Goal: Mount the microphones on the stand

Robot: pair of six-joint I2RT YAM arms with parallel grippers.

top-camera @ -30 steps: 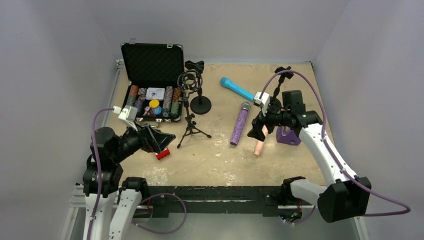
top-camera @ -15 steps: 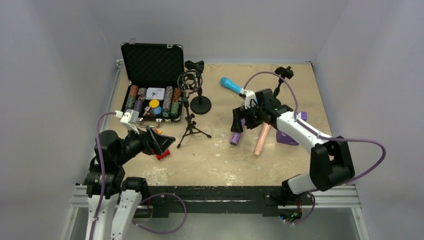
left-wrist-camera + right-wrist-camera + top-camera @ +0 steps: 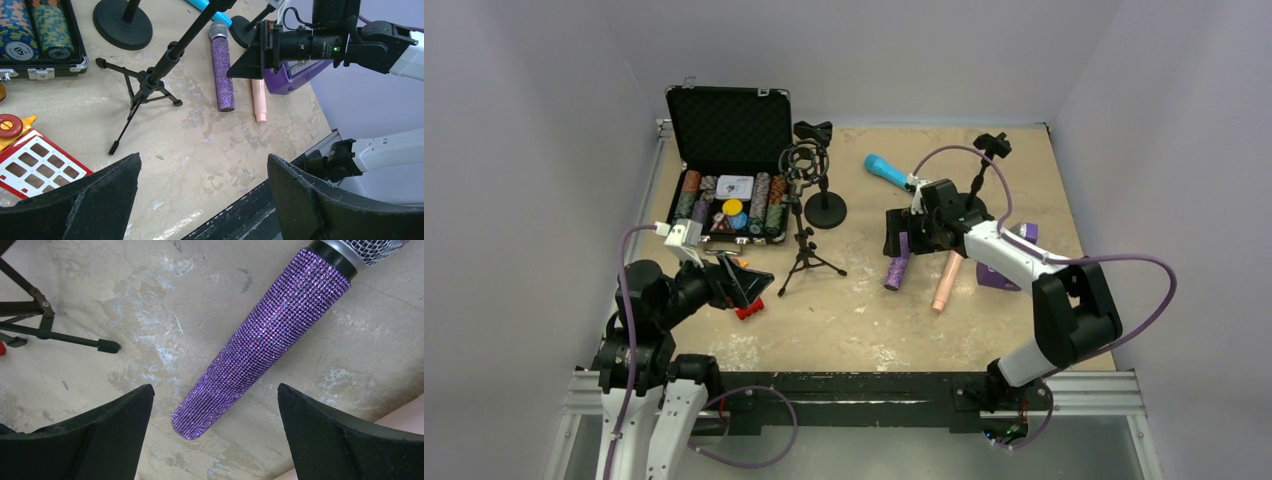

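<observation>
The glittery purple stick microphone is a sparkling grid of violet beads, with a black collar and a silver mesh head; the slim pale pink microphone is pink all over; the bright blue microphone is plain blue; the folding tripod stand is matte black; the worn tabletop is tan, mottled with whitish patches; the flat plastic tray is red with white squares.

Left claw and right claw both spread wide
</observation>
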